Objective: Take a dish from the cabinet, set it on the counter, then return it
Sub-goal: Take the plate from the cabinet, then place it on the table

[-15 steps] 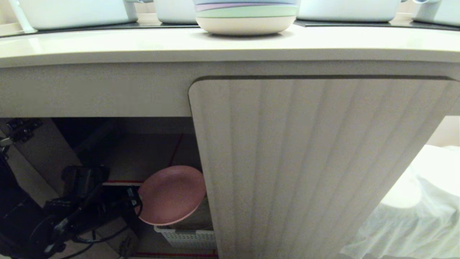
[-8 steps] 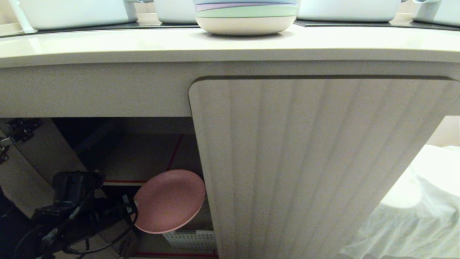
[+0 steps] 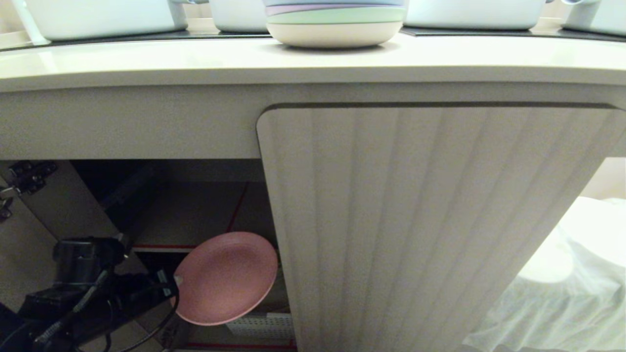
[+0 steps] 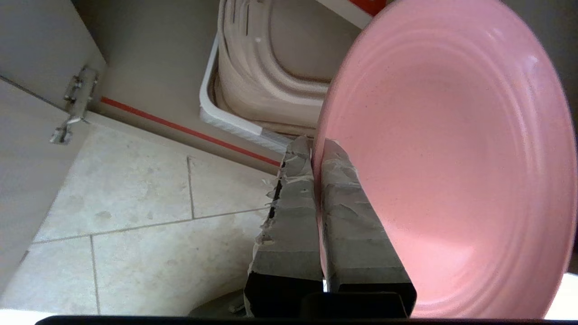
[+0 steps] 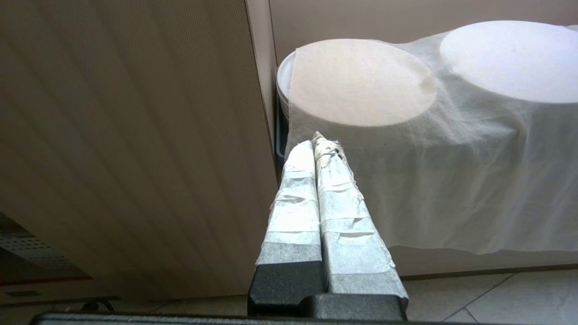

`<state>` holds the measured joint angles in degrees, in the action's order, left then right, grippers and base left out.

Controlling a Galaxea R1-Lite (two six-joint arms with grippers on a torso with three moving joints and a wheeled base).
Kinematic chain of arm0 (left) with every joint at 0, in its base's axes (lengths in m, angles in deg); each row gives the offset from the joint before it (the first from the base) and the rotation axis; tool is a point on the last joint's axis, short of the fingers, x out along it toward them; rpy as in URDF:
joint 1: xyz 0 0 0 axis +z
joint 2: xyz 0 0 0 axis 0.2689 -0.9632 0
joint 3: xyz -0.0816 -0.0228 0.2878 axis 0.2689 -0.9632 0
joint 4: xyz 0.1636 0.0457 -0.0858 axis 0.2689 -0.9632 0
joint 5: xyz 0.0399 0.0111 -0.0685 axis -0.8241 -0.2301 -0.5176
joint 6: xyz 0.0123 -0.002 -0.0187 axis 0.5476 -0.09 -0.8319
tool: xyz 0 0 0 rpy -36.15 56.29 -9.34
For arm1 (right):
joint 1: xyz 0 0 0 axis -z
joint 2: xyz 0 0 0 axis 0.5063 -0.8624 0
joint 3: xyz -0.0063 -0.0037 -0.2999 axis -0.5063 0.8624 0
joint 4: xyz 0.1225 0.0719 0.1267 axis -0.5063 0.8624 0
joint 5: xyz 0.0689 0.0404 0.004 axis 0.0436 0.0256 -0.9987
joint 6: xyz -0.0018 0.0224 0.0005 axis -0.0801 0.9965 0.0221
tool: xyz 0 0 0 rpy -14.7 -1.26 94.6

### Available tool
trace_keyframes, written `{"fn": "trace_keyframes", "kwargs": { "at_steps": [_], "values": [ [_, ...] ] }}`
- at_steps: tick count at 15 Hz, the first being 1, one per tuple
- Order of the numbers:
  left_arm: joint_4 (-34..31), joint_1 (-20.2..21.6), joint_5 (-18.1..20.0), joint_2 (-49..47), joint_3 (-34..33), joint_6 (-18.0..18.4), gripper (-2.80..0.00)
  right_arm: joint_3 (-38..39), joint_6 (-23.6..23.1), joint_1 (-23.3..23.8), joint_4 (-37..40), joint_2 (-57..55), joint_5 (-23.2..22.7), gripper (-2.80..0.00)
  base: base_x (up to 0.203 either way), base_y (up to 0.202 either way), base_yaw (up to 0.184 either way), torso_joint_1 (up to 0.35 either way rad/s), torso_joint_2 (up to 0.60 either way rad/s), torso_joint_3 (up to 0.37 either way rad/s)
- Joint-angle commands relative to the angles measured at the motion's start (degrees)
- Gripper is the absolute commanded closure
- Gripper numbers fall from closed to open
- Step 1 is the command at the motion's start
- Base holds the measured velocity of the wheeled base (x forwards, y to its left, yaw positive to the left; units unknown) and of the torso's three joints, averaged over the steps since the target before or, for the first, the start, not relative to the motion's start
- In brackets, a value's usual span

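With the left gripper [image 4: 316, 149] pinching the pink dish [image 3: 226, 277] by its rim, it should clear the cabinet [image 3: 440, 220] door edge before rising toward the counter [image 3: 195, 61].

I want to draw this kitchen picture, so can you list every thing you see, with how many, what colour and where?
Dish: one, pink, at the open cabinet's mouth, held by its rim.
Cabinet: one, grey inside with red shelf edges, left door open.
Fluted door: one, pale beige, closed, right of the opening.
Counter: one, cream, across the top.
Stack of plates: one, pastel, on the counter.
Basket: one, white, below the dish.
Cloth: one, white, draped at lower right.
Floor tiles: pale, below the cabinet.
Left claw: one, taped, shut on the dish.
Right claw: one, taped, shut, by the cloth.
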<state>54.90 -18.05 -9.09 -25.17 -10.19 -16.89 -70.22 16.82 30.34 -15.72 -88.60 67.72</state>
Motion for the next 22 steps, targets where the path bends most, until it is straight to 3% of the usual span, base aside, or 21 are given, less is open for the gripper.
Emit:
{"fn": "trace_keyframes", "kwargs": {
  "at_steps": [1, 9, 13, 22],
  "values": [
    [0.3, 0.0, 0.1, 2.4, -1.5, 0.8, 0.00, 0.0, 0.0, 0.0, 0.0, 0.0, 0.0, 0.00, 0.000, 0.000, 0.000, 0.000, 0.00, 0.000],
    [-0.3, -0.1, 0.3, 8.7, -5.6, 5.8, 0.00, 0.0, 0.0, 0.0, 0.0, 0.0, 0.0, 0.00, 0.000, 0.000, 0.000, 0.000, 0.00, 0.000],
    [-2.7, -0.1, 2.2, 11.8, -6.6, 9.0, 0.00, 0.0, 0.0, 0.0, 0.0, 0.0, 0.0, 0.00, 0.000, 0.000, 0.000, 0.000, 0.00, 0.000],
    [-6.8, -0.2, 4.7, 16.1, -6.7, 10.5, 0.00, 0.0, 0.0, 0.0, 0.0, 0.0, 0.0, 0.00, 0.000, 0.000, 0.000, 0.000, 0.00, 0.000]
  ]
}}
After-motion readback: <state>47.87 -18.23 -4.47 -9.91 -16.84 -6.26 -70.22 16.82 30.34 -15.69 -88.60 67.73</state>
